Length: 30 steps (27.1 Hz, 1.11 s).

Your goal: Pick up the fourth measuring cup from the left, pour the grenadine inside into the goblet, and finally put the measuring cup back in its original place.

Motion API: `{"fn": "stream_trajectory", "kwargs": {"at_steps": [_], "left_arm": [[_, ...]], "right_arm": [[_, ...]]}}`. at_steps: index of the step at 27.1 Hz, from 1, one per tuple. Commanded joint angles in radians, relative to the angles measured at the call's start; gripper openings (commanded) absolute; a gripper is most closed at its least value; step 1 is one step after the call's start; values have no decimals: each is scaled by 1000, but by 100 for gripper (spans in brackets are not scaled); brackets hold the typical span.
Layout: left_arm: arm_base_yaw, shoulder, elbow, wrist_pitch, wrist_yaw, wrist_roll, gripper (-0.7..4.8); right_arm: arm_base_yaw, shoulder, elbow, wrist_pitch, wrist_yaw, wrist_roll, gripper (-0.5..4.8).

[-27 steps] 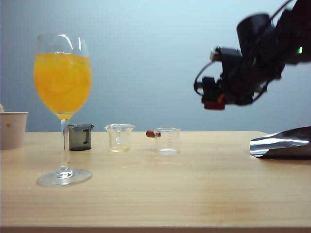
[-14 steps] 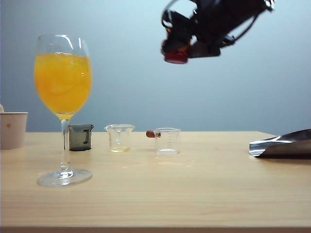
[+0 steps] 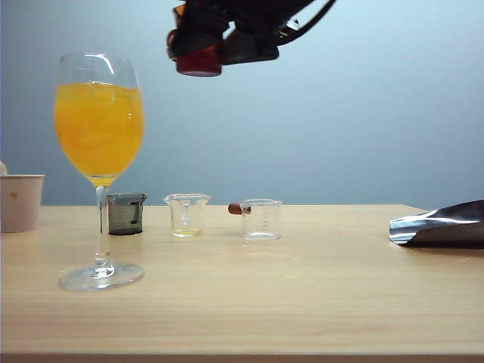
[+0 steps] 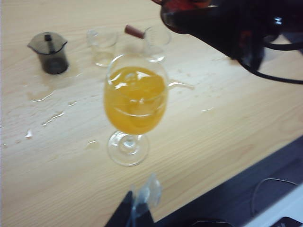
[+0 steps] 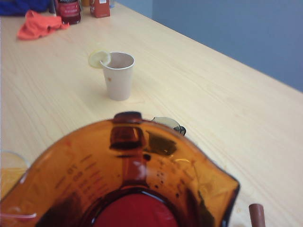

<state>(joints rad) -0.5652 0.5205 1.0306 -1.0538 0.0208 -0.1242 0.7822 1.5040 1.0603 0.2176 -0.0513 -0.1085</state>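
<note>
1. Hanging high above the table, the amber measuring cup (image 3: 199, 62) sits in the right gripper (image 3: 219, 45), w/ the grenadine (image 5: 135, 213) showing as a red pool in its bottom in the right wrist view; jaws pinched on the cup, roughly upright, nothing spilling.
2. Just changed: a sec ago the cup was far out on the right of the exterior view and lower; half a sec ago it was nearer the middle, up high; now it's further left again, close to the goblet (image 3: 99, 159) but not yet over the rim.
3. Means transport is nearly done. Judging from this, the pour hasn't begun; cup needs a bit more travel over the bowl, then a tilt.
4. Goblet already well filled w/ orange drink, so I'd expect little headroom: overflow risk if poured fast.
5. Left gripper (image 4: 141, 201): only clear fingertips at the edge of the left wrist view, near the goblet foot, holding nothing; pressed together.
6. On the table behind: smoky grey cup (image 3: 125, 213), clear cup (image 3: 186, 214), clear cup w/ brown handle (image 3: 261, 218), paper cup (image 3: 20, 202) at far left. Return spot for the amber cup looks to be right of these.
</note>
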Motion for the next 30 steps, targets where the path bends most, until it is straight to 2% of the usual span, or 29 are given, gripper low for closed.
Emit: {"fn": "stream_trajectory", "kwargs": {"at_steps": [1,12,18,25,30], "left_arm": [[1,18,1,4,-75,-6,-5],[1,16,1,-5,-85,-7,-4],[1,16,1,-5,-88,-7,-4],[1,16,1,-5,-88,-7,-5],[1,16,1,-5,-88,-7,-4]], "right_arm": [[14,0,19,44,31,-66,156],[25,80,118,49,31,-142,156],[50,80,118,48,34,-276,156],[73,82,118,48,58,-294,156],[86,100,120,52,77,-404,156]]}}
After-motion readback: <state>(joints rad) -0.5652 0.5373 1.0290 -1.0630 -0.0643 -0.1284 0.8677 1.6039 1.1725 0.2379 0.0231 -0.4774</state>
